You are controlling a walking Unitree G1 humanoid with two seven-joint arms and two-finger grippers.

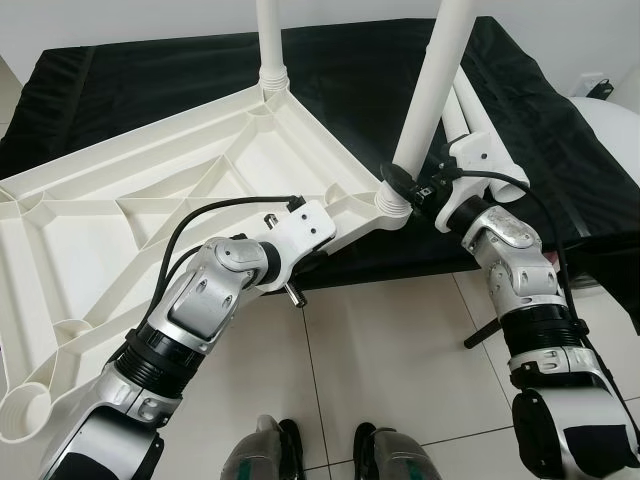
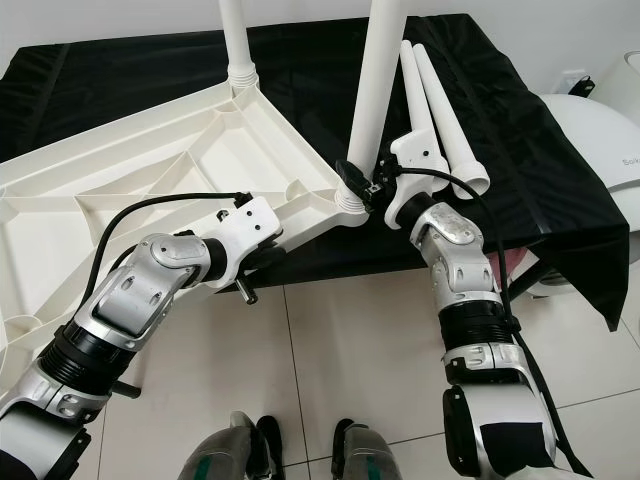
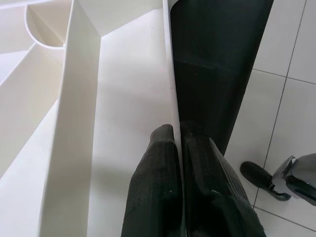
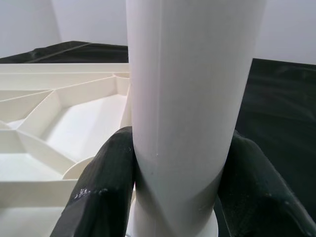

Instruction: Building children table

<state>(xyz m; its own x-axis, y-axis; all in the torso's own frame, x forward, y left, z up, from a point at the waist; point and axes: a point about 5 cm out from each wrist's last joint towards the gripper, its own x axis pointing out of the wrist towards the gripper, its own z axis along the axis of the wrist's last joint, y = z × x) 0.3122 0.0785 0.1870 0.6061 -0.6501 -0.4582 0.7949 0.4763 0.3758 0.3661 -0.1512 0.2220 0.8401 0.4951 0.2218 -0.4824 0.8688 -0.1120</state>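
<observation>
From the left eye view, the white tabletop point(image 1: 150, 200) lies upside down on a black-covered table point(image 1: 150, 75), its near corner hanging out over the tiled floor point(image 1: 400, 340). The left gripper point(image 1: 325, 245) sits at the tabletop's near edge, just short of the corner socket. The right gripper point(image 1: 408, 185) is closed around the foot of a leg point(image 1: 430, 90) standing, a little tilted, in that socket. A second leg point(image 1: 270, 40) stands in the far corner, well beyond both grippers.

In the right eye view, two spare legs point(image 2: 440, 120) lie on the cloth just behind the right gripper's wrist. An empty socket ring point(image 1: 25, 405) shows at the corner nearest the left arm's elbow; the ribbed pockets of the underside hold nothing.

The left wrist view shows the left gripper's fingers point(image 3: 153, 182) nearly shut, pinching the thin edge wall of the tabletop between them, with black cloth on the far side.

The right wrist view shows the right gripper's fingers point(image 4: 103, 187) pressed on either side of the leg, right above its collar.

The risk, as I judge it: the leg leans, so pushing it down crooked could jam it or pop it out. The overhanging corner could also slip if the left gripper's thin pinch gives way.
</observation>
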